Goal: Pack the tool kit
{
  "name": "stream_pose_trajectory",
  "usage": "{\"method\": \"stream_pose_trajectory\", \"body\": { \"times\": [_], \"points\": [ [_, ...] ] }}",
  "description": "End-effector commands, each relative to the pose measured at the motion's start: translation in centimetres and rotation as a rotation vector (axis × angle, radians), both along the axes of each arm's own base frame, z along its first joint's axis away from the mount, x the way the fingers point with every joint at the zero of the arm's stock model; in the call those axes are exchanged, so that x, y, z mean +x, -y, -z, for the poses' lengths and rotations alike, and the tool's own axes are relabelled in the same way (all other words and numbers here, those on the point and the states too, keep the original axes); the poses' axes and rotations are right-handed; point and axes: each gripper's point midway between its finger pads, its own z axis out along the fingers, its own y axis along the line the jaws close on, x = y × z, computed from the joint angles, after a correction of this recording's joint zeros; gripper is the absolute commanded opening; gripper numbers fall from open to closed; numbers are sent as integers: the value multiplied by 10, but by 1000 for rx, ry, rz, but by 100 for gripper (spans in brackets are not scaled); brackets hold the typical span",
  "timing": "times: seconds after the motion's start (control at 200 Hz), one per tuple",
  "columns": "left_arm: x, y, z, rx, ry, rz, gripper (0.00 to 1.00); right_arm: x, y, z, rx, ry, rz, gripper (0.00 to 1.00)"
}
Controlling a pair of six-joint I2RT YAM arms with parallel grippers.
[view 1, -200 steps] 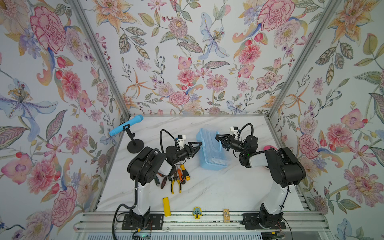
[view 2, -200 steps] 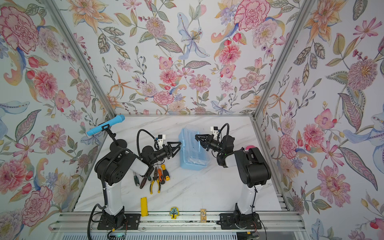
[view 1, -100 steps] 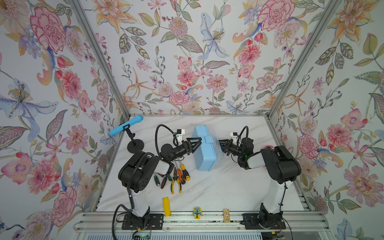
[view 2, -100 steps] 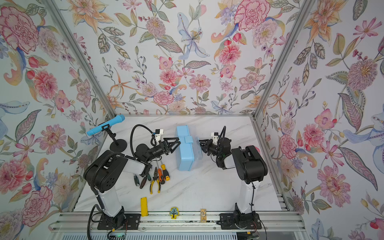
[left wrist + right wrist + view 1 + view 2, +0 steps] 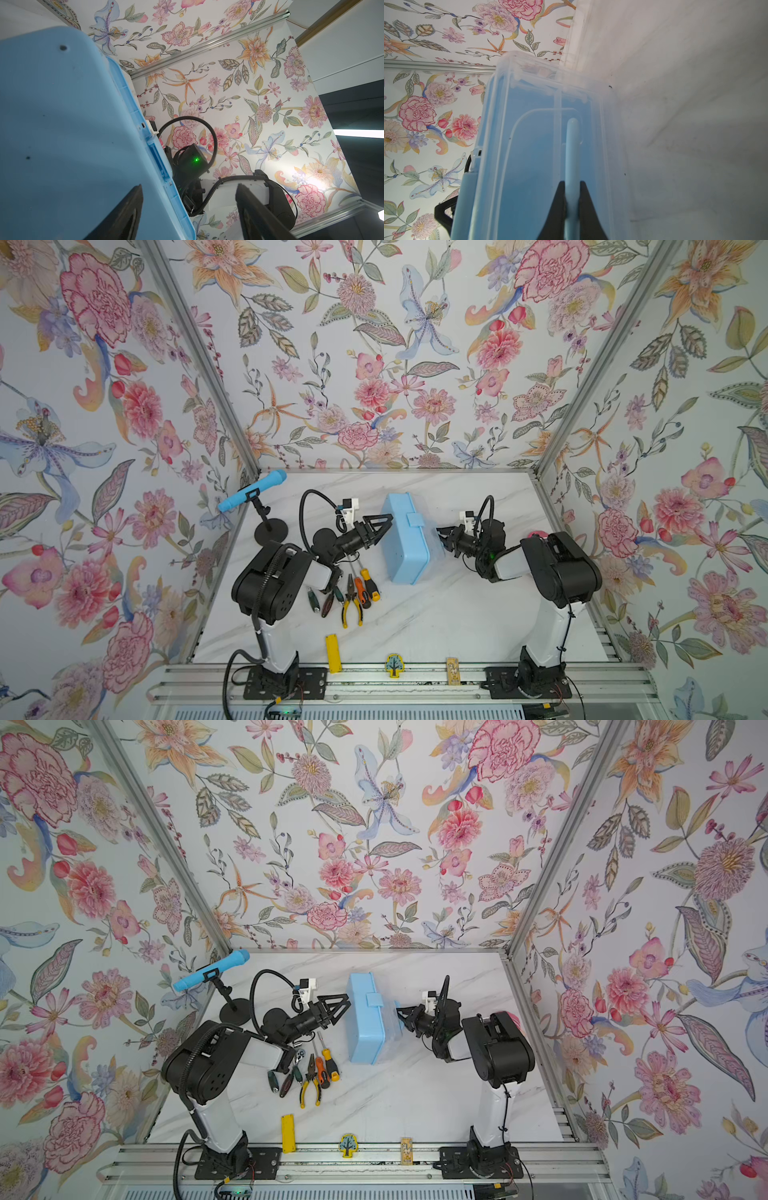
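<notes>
Right tool (image 5: 572,184) pinching handle (image 5: 572,145), box (image 5: 405,543) on edge

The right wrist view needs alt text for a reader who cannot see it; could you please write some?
The right gripper is shut on the blue handle of the clear-lidded, light-blue tool box. The white marble table and floral wallpaper lie beyond it.

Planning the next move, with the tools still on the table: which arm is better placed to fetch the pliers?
Left. The left gripper is open beside the box, and the pliers lie on its side of the table, close to its arm. The right gripper is shut on the box's handle.
</notes>
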Motion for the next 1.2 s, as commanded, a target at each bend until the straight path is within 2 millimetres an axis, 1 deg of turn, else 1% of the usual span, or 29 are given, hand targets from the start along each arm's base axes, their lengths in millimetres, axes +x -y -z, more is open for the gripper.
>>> {"method": "stream_pose_trajectory", "body": {
  "times": [0.0,0.095,0.13,0.23,0.26,0.31,0.4,0.485,0.585,0.716,0.886,0.986,1.191],
  "points": [
    [-14,-3,-26,-21,159,12,74,-2,6,-27,28,32,16,0],
    [-12,-4,-27,-18,162,4,74,-2,12,-50,5,78,29,0],
    [-11,-4,-27,-14,165,1,74,-3,13,-61,-10,98,31,0],
    [-9,-3,-25,16,166,-7,75,-5,19,-84,-158,160,39,0],
    [-8,-3,-25,25,167,-12,75,-5,21,-95,-206,191,43,0],
    [-8,-3,-23,36,167,-16,75,-7,24,-101,-259,202,51,0],
    [-7,-4,-17,38,157,-23,75,-8,27,-111,-228,219,53,0],
    [-9,-3,-13,21,147,-18,75,-10,24,-112,-176,221,45,0],
    [-14,0,-7,11,138,-8,75,-10,22,-106,-143,206,36,0],
    [-19,5,3,18,122,-2,75,-12,25,-92,-251,174,51,0],
    [-25,5,16,39,101,-1,75,-16,26,-89,-301,169,52,0],
    [-29,11,24,43,90,19,75,-18,23,-85,-310,161,43,0],
    [-33,25,39,48,63,54,75,-20,18,-84,-319,162,34,0]
  ]
}}
